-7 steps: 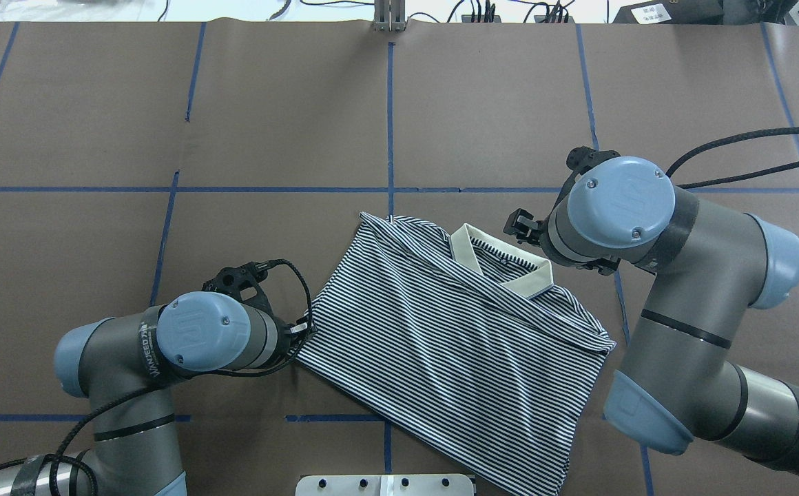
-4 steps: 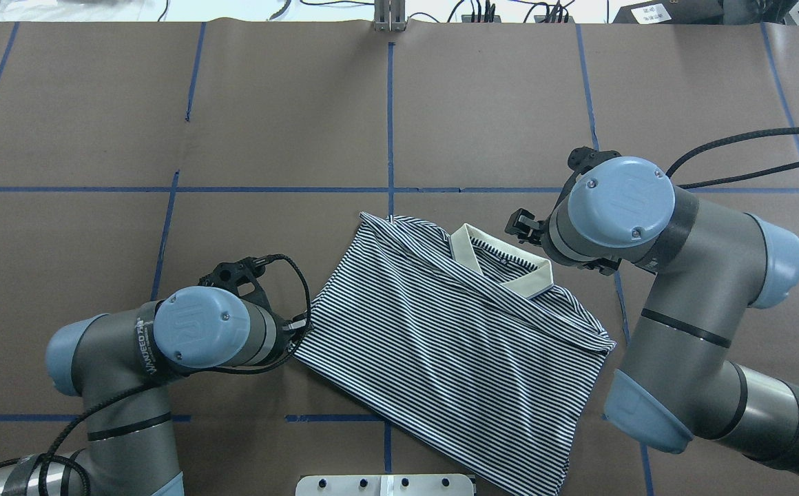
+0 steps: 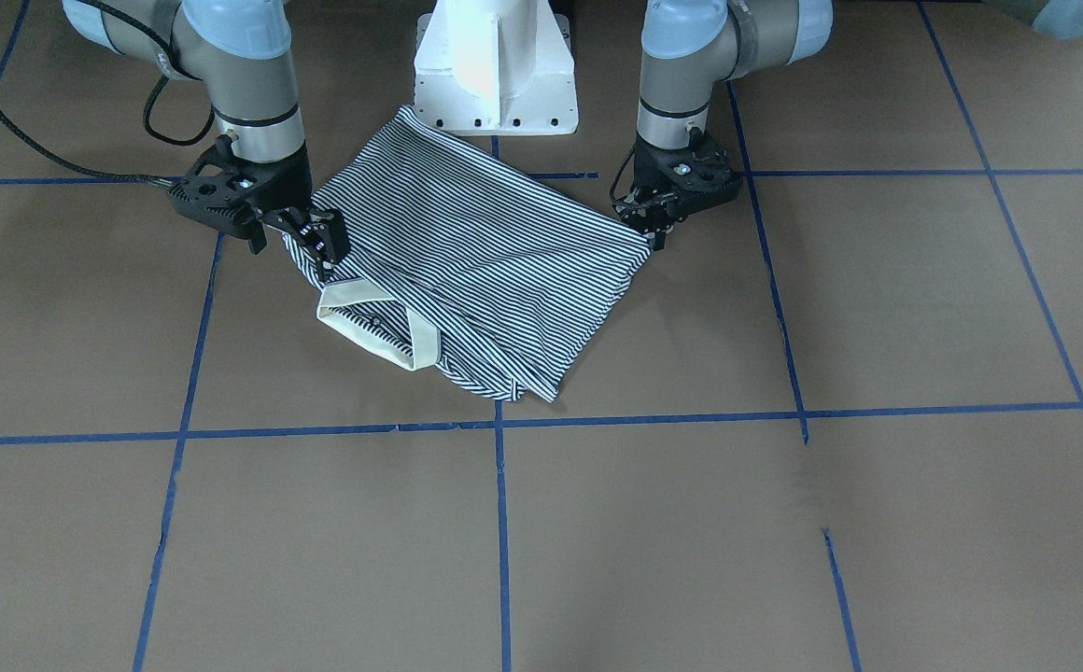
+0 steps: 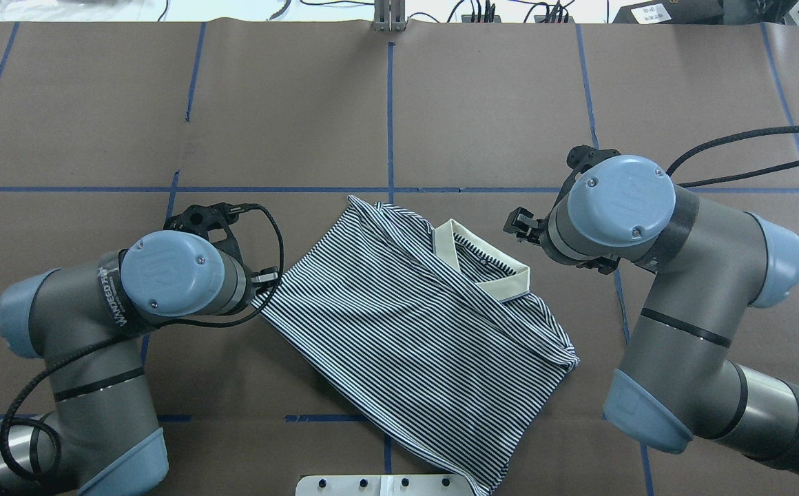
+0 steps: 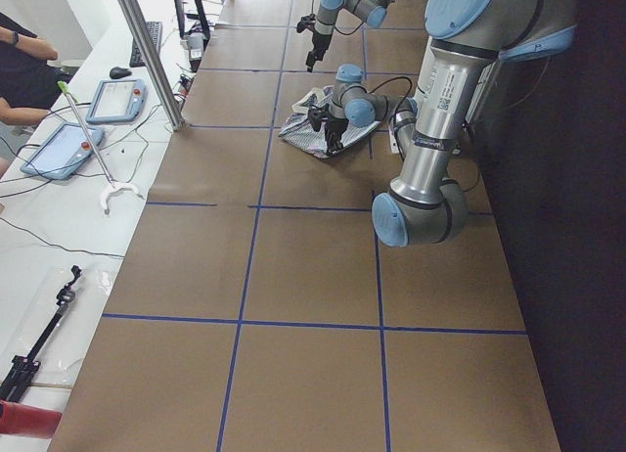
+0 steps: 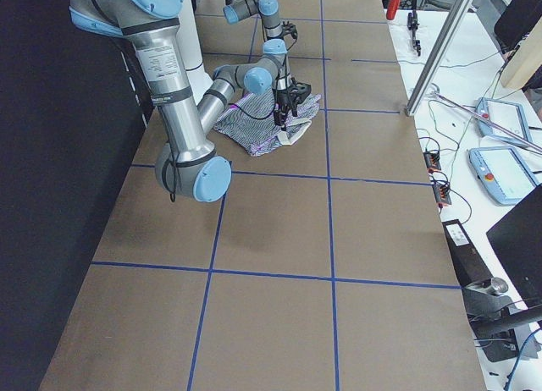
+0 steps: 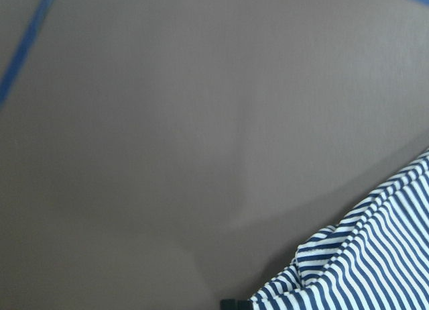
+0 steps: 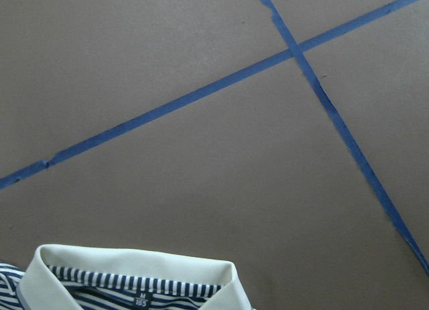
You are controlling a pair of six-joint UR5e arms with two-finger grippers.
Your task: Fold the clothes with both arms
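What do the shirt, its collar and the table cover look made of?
Shirt: soft knit fabric, likely a cotton blend; it drapes, wrinkles and looks matte. Collar: stiffer cream knit, holds its shape. Table cover: matte brown paper, apparently; sheet edges show.

Both units, the left arm (image 4: 100, 368) and the right arm (image 4: 682, 324), are grey metal tubes with pale blue joint caps (image 4: 616, 200) bearing small screws and embossed logos, thin black bands, black braided cables (image 4: 737, 141), and white lettering on the left wrist; a white pedestal stands between them.
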